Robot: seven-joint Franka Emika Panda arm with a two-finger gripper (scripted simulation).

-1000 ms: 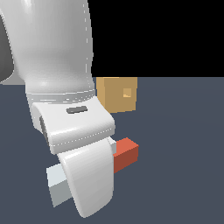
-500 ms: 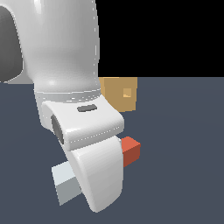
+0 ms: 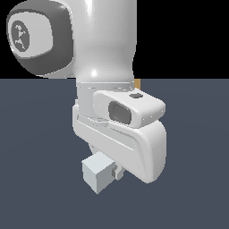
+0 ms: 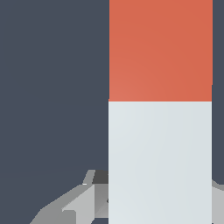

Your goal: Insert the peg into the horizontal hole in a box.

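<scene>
In the exterior view the smooth, glossy white arm fills the middle, and only the matte white-grey square end of the peg [image 3: 97, 175] pokes out at about 7 o'clock beneath the gripper [image 3: 117, 171], low over the flat slate floor [image 3: 197, 147]; a tan sliver of the box [image 3: 137, 83] peeks out beside the arm. In the wrist view the flat-faced bar [image 4: 160, 131], red beyond white-grey, runs toward 12 o'clock, with grey fingers [image 4: 81, 205] pressed against both its sides, clamping it.

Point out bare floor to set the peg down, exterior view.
Free: dark floor on the exterior view's left of the arm, and on its right. Crowded: centre, where the arm covers the peg and nearly all of the box.
</scene>
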